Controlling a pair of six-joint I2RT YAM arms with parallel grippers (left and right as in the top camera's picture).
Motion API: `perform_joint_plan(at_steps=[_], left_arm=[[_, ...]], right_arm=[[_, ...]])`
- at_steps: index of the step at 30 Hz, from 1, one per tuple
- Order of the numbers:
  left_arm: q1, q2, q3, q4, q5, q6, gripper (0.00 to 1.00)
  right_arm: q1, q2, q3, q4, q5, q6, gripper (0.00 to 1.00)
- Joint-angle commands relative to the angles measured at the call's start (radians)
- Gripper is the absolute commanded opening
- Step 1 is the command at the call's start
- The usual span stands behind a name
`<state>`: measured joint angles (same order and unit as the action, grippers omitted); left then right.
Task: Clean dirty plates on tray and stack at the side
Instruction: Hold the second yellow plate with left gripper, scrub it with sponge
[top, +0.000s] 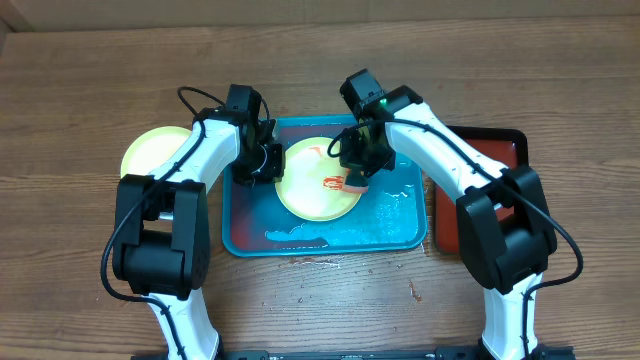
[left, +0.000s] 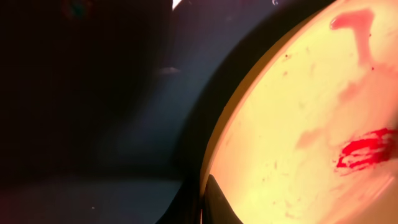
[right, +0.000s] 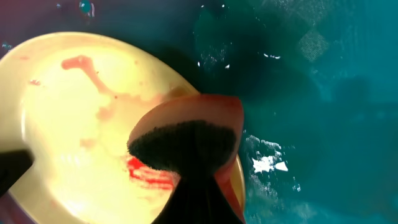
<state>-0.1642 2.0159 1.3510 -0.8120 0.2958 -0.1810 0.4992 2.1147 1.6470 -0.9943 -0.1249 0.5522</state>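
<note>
Sauce (top: 332, 183) lies on the plate (top: 305, 195) just left of the sponge (right: 186, 134) our right hand (top: 357, 172) clamps, while our left hand (top: 265, 165) is closed on the plate's left rim.

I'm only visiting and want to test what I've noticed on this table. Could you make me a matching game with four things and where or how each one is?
Things:
1. plate on the blue tray
2. second plate
3. sponge
4. dark red tray

Descriptions:
A. clamped in the right end effector
B. on the bare table, left of the blue tray
C. smeared with red sauce
D. right of the blue tray, partly under the right arm

Pairs: 1-C, 2-B, 3-A, 4-D
</note>
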Motion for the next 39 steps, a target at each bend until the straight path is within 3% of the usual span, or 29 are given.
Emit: perform_joint_plan(at_steps=[1,8,16,24,28,39], left_arm=[[-0.01,-0.032,0.021,-0.003,0.068,0.003,0.04],[-0.023,-0.032,0.021,-0.023,0.083,0.002,0.04],[-0.027,-0.032,0.021,-0.026,0.098,0.005,0.04],[-0.027,-0.032,0.021,-0.018,0.097,0.005,0.04],[-0.024,-0.032,0.021,-0.011,0.093,0.001,0.04],[-0.024,-0.032,0.021,0.0,0.093,-0.003,0.04]], right_arm=[[-0.002,0.022,-0.038,0.039,0.012,0.029,0.04],[-0.002,0.09,-0.038,0.085,-0.038,0.079,0.04],[0.023,0.192,-0.038,0.216,-0.42,0.068,0.04],[0.089,0.203,-0.036,0.206,-0.505,0.019,0.04],[0.053,0.178,-0.033,0.116,-0.372,0.012,0.04],[0.02,0.043,-0.025,-0.093,0.352,0.028,0.04]])
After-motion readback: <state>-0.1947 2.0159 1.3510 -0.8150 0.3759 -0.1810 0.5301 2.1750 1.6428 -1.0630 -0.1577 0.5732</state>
